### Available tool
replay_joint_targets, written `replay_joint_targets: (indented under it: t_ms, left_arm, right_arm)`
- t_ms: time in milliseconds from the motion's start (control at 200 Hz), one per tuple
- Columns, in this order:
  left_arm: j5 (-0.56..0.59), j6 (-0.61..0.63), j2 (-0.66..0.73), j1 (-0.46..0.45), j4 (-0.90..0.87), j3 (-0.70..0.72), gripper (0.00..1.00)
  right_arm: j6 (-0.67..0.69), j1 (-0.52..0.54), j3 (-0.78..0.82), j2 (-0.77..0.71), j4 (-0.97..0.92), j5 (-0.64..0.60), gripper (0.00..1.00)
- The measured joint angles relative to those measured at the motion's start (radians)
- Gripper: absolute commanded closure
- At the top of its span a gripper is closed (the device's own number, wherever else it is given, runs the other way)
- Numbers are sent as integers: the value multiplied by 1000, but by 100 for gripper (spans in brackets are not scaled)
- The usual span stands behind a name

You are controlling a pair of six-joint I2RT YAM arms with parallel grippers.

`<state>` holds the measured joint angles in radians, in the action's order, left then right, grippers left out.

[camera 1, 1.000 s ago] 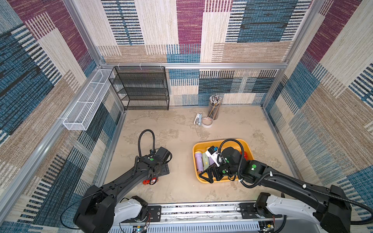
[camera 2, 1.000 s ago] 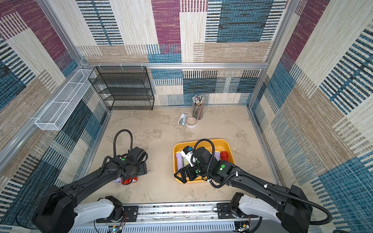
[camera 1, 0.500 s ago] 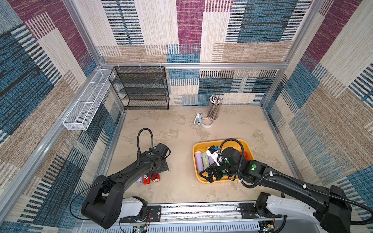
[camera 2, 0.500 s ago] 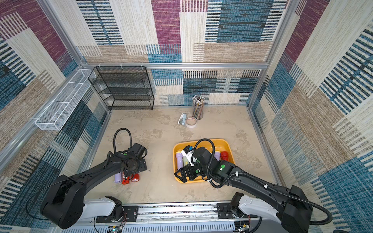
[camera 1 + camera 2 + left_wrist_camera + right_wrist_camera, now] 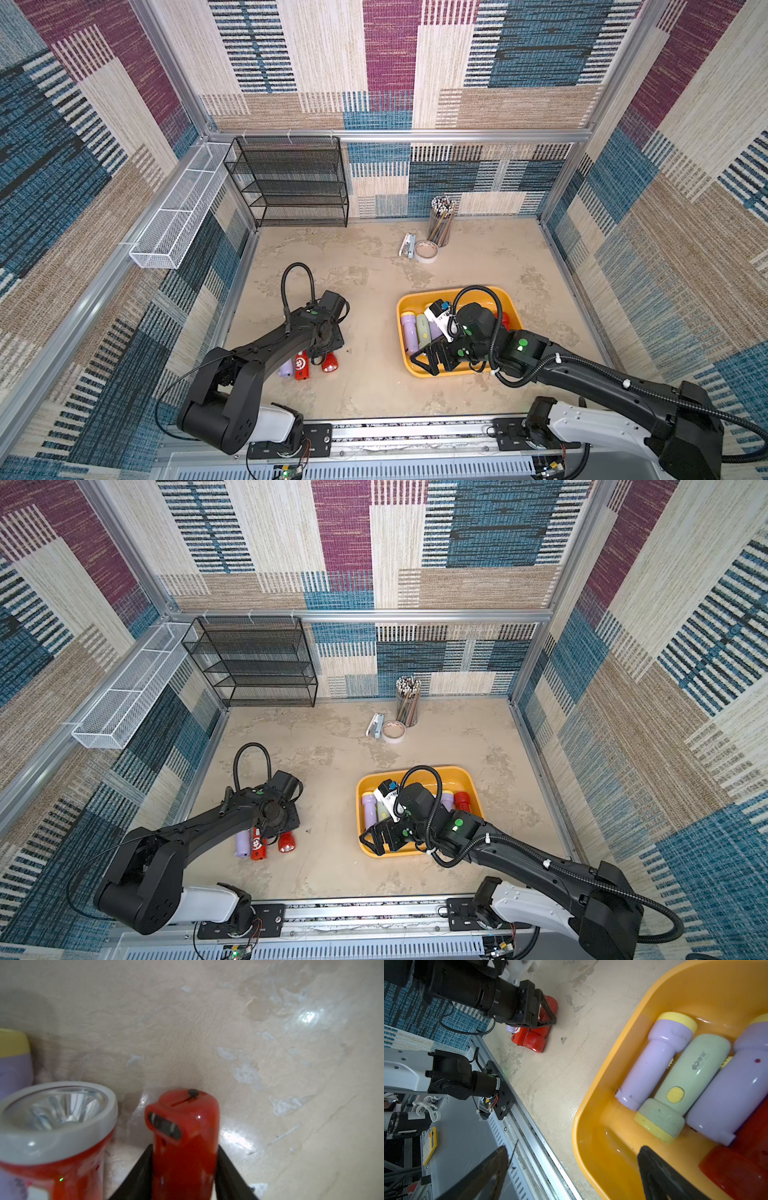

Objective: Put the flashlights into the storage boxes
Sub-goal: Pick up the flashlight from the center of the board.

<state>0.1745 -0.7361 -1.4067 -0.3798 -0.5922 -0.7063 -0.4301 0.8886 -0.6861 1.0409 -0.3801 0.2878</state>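
— Starting with the left gripper [image 5: 185, 1148]. Closed on anything?

— Clamped narrow around the body of a red flashlight [image 5: 185, 1118], down at the beige tabletop [image 5: 207, 1032]. Cannot tell whether resting or just lifted. Flanked closely by a second red flashlight [image 5: 58, 1147] with a grey-ringed lens, then a lilac flashlight [image 5: 12, 1072] beyond that.

— And for the right gripper [image 5: 571, 1169]?

— Spread wide, gripping nothing. Hanging over the yellow-orange tray [image 5: 593, 1084] at the corner nearest the base and the left arm, one finger above the tray floor, one outside the rim.

— Inside the tray?

— Packed side by side: a slim lilac flashlight [image 5: 654, 1059], a pale green flashlight [image 5: 691, 1076], a fat lilac flashlight [image 5: 733, 1093], plus part of a third red flashlight [image 5: 737, 1167]. Well apart from the three on the table.
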Motion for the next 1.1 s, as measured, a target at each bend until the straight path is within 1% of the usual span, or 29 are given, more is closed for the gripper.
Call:
replay_joint_targets:
  t_ms: [110, 336, 481, 696, 786, 881, 1097]
  left_arm:
    - [-2, 3, -21, 0, 3, -18, 72]
    - [-53, 6, -10, 2, -1, -31, 78]
    - [-81, 6, 58, -1, -14, -37, 78]
    - [-133, 6, 143, -16, -43, -84, 76]
    - [-157, -3, 154, -52, -53, -122, 76]
    - [-168, -17, 146, -109, -56, -180, 74]
    - [-177, -38, 35, -275, -53, -359, 73]
  right_arm:
    - [-1, 0, 0, -3, -1, -7, 0]
    - [-8, 0, 1, -16, -4, -12, 0]
    - [-11, 0, 1, -32, -8, -13, 0]
    - [-2, 0, -24, -64, -66, -63, 0]
    - [5, 0, -40, -84, -92, -90, 0]
    - [12, 0, -52, -100, -124, -120, 0]
    - [7, 0, -78, -116, -195, -185, 0]
